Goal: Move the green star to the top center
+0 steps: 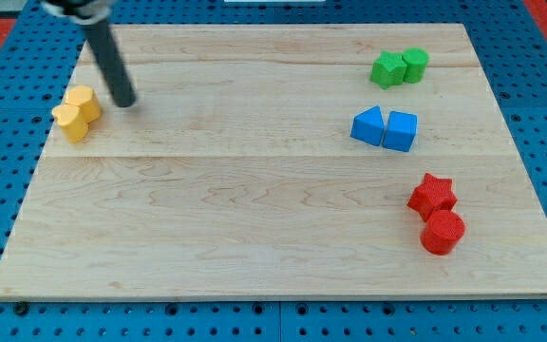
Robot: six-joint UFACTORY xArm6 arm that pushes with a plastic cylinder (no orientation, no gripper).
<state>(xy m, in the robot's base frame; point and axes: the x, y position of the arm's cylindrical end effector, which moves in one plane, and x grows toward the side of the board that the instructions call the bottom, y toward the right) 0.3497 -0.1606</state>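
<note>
The green star (386, 70) lies near the view's top right, touching a green cylinder (414, 64) on its right. My tip (124, 103) rests on the board at the view's upper left, far left of the green star. It stands just right of two yellow blocks (76, 112), a little apart from them.
A blue triangular block (368, 125) and a blue cube (401, 130) sit side by side below the green pair. A red star (432, 195) and a red cylinder (443, 232) sit at the lower right. The wooden board (254, 218) lies on a blue pegboard.
</note>
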